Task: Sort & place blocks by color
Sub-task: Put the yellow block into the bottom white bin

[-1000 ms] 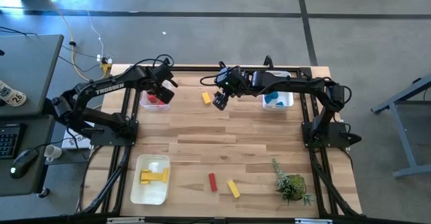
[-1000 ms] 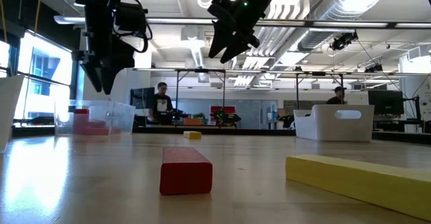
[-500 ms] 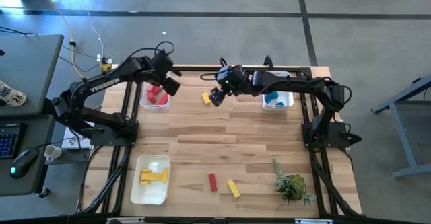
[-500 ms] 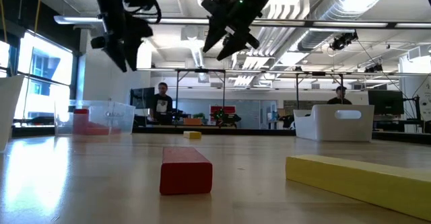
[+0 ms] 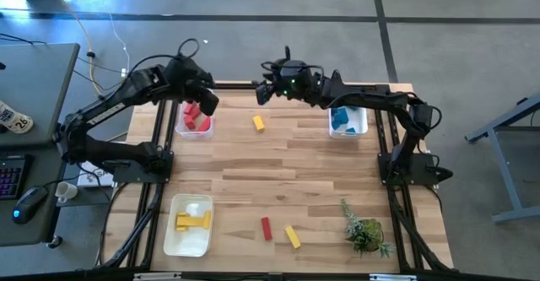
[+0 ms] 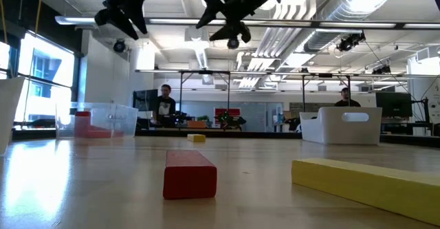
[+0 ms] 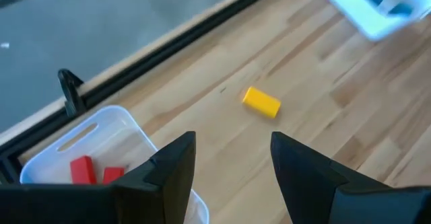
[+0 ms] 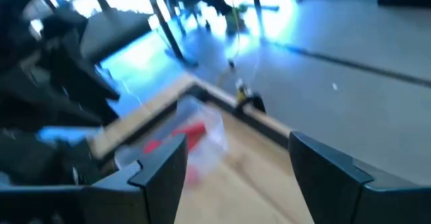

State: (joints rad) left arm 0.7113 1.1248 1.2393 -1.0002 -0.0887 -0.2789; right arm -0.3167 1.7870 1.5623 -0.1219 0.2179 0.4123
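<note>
Along the far edge of the table (image 5: 278, 167), the left gripper (image 5: 205, 101) hangs over the bin (image 5: 194, 127) holding red blocks (image 5: 194, 117), and the right gripper (image 5: 263, 94) hangs high beyond a lone yellow block (image 5: 258, 123). Only the wrist views settle the fingers: both pairs stand spread, nothing between them. From above, blue blocks (image 5: 341, 119) fill a far right bin, yellow ones (image 5: 192, 221) a near left bin, and a red bar (image 5: 266, 228) and yellow bar (image 5: 292, 236) lie loose near a plant (image 5: 364, 229). Level across the table, two people show in the room behind.
</note>
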